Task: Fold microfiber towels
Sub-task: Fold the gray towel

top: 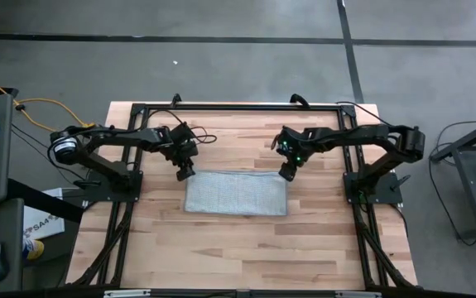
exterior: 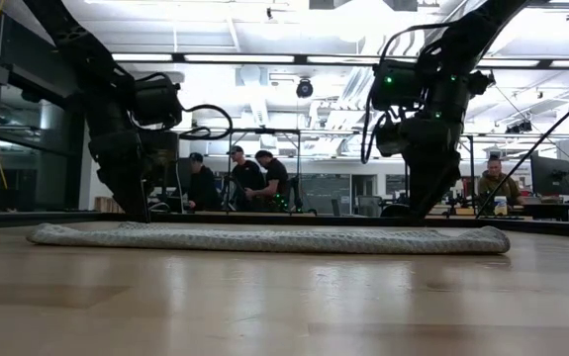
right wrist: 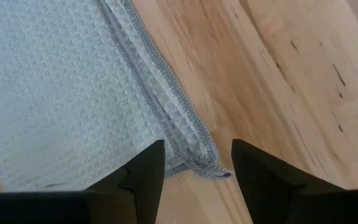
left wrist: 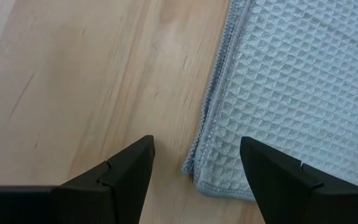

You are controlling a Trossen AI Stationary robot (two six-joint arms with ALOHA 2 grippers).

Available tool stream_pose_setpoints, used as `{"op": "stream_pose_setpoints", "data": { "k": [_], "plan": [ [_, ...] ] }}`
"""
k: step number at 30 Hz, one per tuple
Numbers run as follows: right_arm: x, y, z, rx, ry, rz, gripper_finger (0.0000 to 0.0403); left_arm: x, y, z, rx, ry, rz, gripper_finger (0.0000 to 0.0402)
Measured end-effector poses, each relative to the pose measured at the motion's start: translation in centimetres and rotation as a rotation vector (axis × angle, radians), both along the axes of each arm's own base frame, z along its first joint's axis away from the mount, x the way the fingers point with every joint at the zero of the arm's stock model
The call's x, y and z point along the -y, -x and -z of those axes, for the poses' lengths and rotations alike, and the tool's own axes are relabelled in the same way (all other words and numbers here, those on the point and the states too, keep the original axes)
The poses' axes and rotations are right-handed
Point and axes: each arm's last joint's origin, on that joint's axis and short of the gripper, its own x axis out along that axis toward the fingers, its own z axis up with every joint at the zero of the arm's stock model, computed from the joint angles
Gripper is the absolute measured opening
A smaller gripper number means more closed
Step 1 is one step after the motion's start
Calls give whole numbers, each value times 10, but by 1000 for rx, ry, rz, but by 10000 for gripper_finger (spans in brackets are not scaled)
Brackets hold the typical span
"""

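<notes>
From above, your towel [top: 237,193] lies folded into a long strip at the middle of the desk [top: 246,248], the left gripper [top: 185,175] and right gripper [top: 286,175] poised at its two far corners. At desk height, the strip lies flat, neither gripper holding it. Past your left wrist, the jaws gape empty over a layered corner; pinch only the top ply and the fold will peel apart. Past your right wrist, the jaws stand narrower and empty; grab unevenly and the strip skews.
</notes>
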Motion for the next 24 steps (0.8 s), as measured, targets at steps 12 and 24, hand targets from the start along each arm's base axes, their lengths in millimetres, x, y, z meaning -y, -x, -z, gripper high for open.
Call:
{"op": "stream_pose_setpoints", "data": {
  "k": [12,24],
  "plan": [
    [3,-9,27,-35,-74,-47,180,0,0,1,-4,5,1,241],
    [-2,-10,27,3,-212,-57,180,1,0,1,3,33,0,242]
  ]
}}
